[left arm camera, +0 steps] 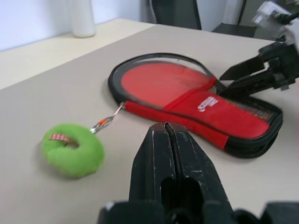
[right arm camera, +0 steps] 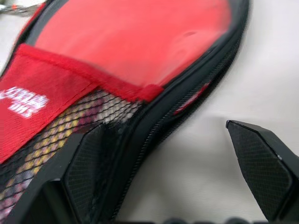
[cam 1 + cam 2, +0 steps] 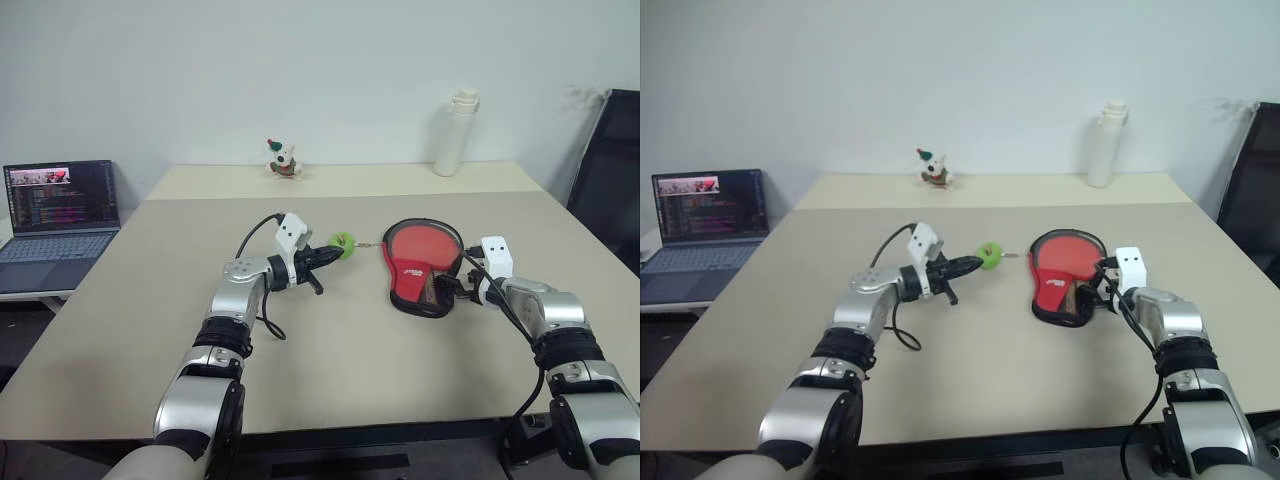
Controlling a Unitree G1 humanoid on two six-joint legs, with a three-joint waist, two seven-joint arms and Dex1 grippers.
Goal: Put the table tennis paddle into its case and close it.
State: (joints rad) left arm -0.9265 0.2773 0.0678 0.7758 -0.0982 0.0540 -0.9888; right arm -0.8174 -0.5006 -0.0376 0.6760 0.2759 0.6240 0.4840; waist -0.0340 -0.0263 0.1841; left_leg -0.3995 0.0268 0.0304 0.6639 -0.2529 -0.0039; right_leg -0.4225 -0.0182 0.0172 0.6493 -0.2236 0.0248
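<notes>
Head views, case: the case lies flat on the beige surface, red side up, right of centre, with the table tennis paddle inside it, its round red face showing.
Head views, left tool: the left tool is clenched, empty, level, its tip beside the green zipper pull.
Head views, right tool: the right tool sits at the case's near right edge.
Head views, background: a laptop, a small figurine and a white bottle.
Left wrist view: black fingers pressed together; the green pull lies just beside them on the surface, joined by a metal clip to the case.
Right wrist view: the tool is released, fingers wide apart, one over the mesh pocket, the other over bare surface; they straddle the case's black zipped edge.
</notes>
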